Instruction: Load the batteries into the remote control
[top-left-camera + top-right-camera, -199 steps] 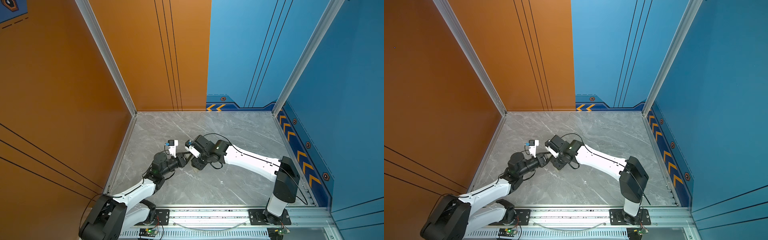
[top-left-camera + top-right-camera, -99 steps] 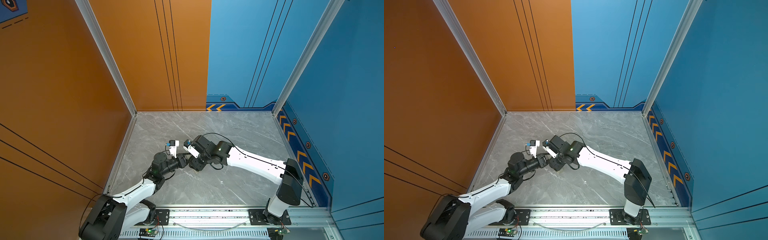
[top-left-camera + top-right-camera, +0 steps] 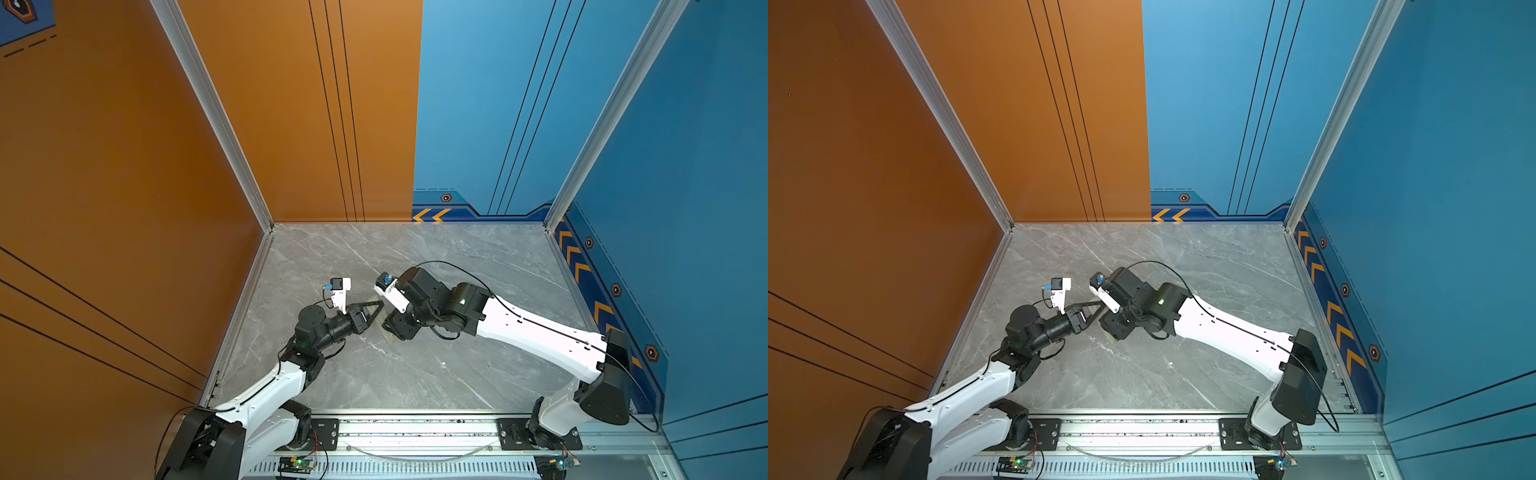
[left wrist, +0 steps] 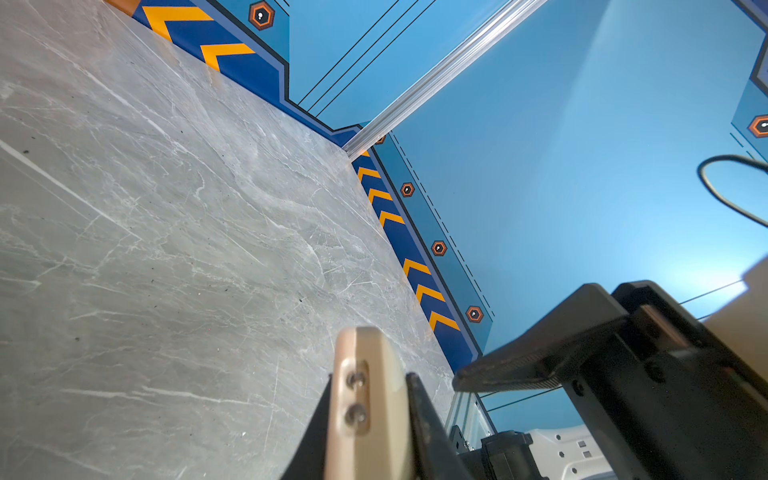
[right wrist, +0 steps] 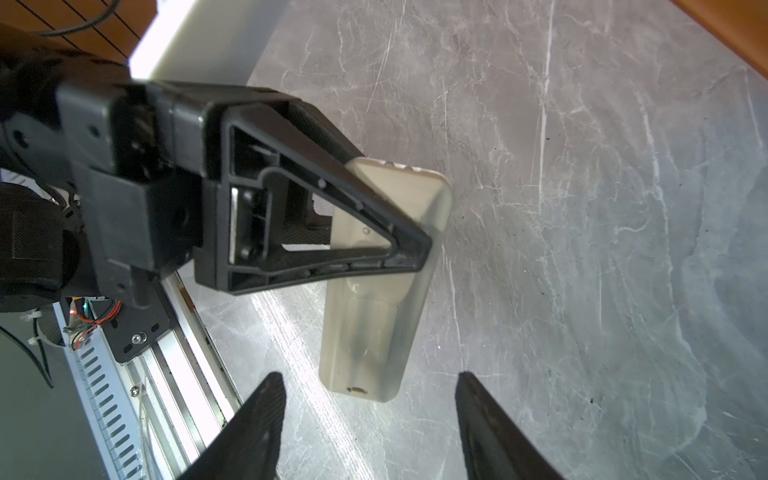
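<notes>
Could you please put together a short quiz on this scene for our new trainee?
1. True or false: the left gripper is shut on the remote control.
2. Pick one. The right gripper is: A) shut on the remote control; B) open, with a finger on each side of the remote control's free end, not gripping it; C) shut and empty.
3. Short answer: can any batteries be seen in any view?

Key: 1 true. 2 B. 3 No, none shows in any view.
</notes>
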